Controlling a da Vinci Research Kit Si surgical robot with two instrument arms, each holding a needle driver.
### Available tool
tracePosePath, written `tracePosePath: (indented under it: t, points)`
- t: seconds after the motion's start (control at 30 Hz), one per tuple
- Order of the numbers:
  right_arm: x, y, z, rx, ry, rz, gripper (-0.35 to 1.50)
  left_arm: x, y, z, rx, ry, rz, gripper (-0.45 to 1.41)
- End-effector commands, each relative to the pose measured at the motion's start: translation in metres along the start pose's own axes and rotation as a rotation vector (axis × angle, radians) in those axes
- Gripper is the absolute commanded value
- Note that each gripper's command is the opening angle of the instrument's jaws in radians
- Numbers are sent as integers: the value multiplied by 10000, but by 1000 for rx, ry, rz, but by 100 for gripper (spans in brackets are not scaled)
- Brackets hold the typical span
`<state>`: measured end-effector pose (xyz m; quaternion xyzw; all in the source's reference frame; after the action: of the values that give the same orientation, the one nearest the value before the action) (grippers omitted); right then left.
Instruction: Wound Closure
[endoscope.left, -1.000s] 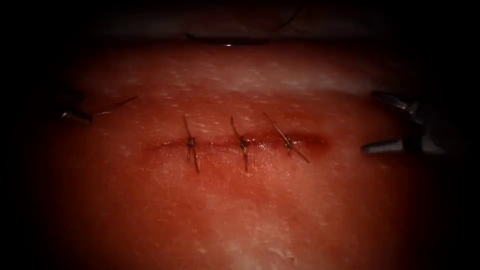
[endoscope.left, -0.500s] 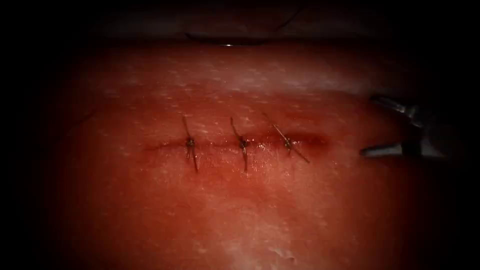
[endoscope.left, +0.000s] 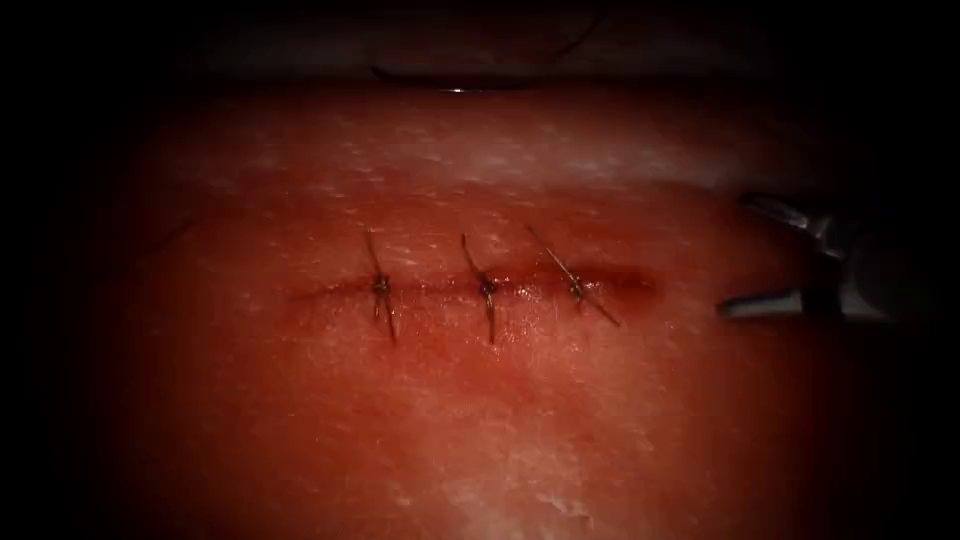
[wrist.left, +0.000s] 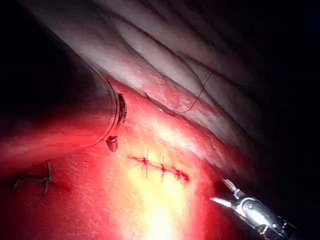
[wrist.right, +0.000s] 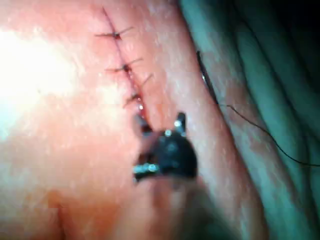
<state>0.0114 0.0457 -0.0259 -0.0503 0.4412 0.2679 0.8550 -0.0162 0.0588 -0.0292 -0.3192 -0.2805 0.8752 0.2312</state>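
Endoscope view: cut (endoscope.left: 470, 288) seen closed by three knots across the tissue (endoscope.left: 480, 420). Needle (endoscope.left: 450, 80) lies free beyond the far edge, thread (wrist.right: 260, 132) trailing; thin, slippery steel, best grasped mid-curve. Right end effector (endoscope.left: 760, 255) spread, empty.

Needle (endoscope.left: 455, 88) behind stitched cut (endoscope.left: 480, 290)

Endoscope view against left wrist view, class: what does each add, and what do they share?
Endoscope: the needle lying free beyond the far edge of the tissue, not in it. Left wrist: the left arm's shaft and a separate stitched mark. Both: three stitches across the cut, and the right tool, jaws open, holding nothing.
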Motion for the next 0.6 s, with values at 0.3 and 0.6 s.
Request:
tracePosePath:
  t: [0.3,0.6]
  points:
    - [23,-4,-4,21,11,40,146,69,30,67,75,327,118,67]
    - [43,-31,3,184,59,100,113,75,53,144,116,419,191,57]
